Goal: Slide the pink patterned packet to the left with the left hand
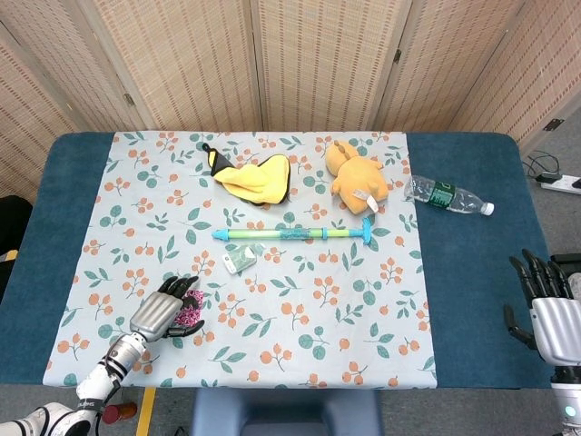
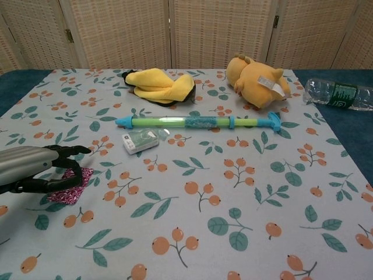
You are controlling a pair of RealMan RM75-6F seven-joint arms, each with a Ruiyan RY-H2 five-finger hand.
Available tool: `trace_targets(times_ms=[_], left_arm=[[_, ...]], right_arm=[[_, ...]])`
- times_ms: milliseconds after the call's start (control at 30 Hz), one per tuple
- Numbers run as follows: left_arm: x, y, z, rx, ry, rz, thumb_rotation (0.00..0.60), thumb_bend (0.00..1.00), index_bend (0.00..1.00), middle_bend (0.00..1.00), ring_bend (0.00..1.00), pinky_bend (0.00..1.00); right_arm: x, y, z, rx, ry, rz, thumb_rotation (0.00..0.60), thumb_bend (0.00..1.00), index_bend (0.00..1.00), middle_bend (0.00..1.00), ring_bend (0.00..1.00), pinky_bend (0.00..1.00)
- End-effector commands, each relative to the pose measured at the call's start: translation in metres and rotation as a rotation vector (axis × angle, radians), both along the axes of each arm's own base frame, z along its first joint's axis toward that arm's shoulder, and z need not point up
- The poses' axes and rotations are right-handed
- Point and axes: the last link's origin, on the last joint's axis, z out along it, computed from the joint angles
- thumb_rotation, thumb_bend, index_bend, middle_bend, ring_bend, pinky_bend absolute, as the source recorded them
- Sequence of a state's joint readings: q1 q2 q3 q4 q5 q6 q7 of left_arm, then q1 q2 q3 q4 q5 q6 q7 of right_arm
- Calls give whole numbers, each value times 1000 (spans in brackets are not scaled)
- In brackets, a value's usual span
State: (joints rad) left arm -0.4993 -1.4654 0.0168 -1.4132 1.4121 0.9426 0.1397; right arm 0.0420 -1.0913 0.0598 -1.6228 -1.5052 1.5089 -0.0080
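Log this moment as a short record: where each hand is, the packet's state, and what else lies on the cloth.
left hand: over the pink patterned packet, fingers draped across it
right hand: off the cloth at the table's right edge, holding nothing, fingers apart
packet: flat on the floral cloth, near its front left corner
other items: water squirter, small clear packet, one plush toy, yellow cloth with black trim, bottle

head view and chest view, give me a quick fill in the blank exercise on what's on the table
1. The left hand rests on the ____ patterned packet.
2. The long water squirter has a ____ handle.
3. The plastic bottle lies on the bare ____ table, off the floral cloth.
4. The right hand holds ____.

Missing words: pink; blue; blue; nothing
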Motion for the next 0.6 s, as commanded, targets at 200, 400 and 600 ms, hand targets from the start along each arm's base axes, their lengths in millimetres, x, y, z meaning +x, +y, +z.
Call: trace_targets(times_ms=[200, 400, 600], left_arm=[[-24, 2, 18, 35, 51, 76, 50, 287, 383, 0, 0, 0], [-41, 4, 42, 101, 62, 138, 49, 287, 384, 0, 0, 0], [-34, 3, 46, 116, 20, 138, 50, 287, 384, 0, 0, 0]], right_arm=[[-1, -1, 1, -1, 0, -6, 575, 521, 0, 0, 0, 0], [-1, -1, 1, -4, -2, -6, 575, 521, 0, 0, 0, 0], [-1, -1, 0, -2, -4, -4, 576, 521, 0, 0, 0, 0]])
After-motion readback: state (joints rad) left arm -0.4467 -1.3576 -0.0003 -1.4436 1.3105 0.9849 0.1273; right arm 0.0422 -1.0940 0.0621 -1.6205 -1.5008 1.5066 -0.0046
